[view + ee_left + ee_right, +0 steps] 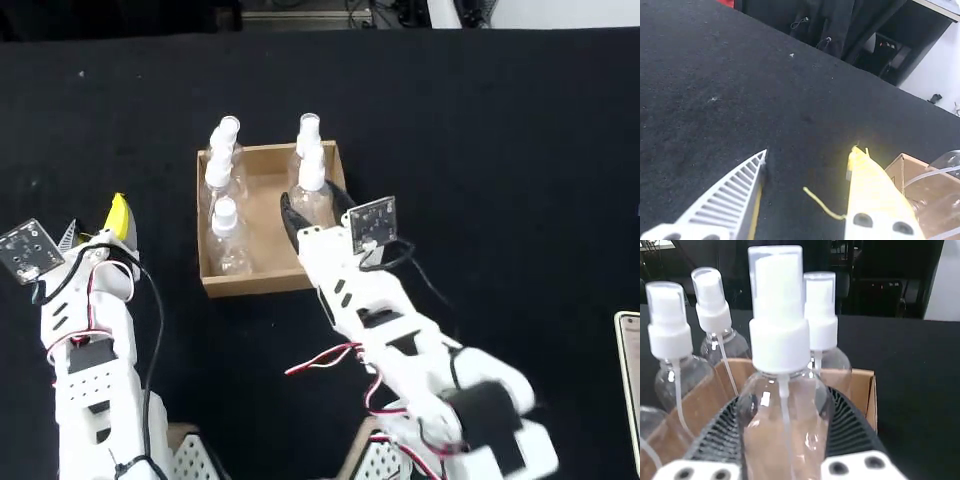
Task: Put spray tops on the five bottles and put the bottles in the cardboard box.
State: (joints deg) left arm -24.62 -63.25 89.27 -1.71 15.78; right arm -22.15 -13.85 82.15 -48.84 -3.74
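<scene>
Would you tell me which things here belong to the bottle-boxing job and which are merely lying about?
Job: cardboard box; held bottle in the right pincer; four other topped bottles in the box; left pincer, open.
Lying about: flat pale-edged object at the high view's right edge.

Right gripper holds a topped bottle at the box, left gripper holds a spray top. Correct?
Not quite. The left gripper is open and empty, as the left wrist view shows. The right gripper does hold a topped bottle at the cardboard box.
</scene>
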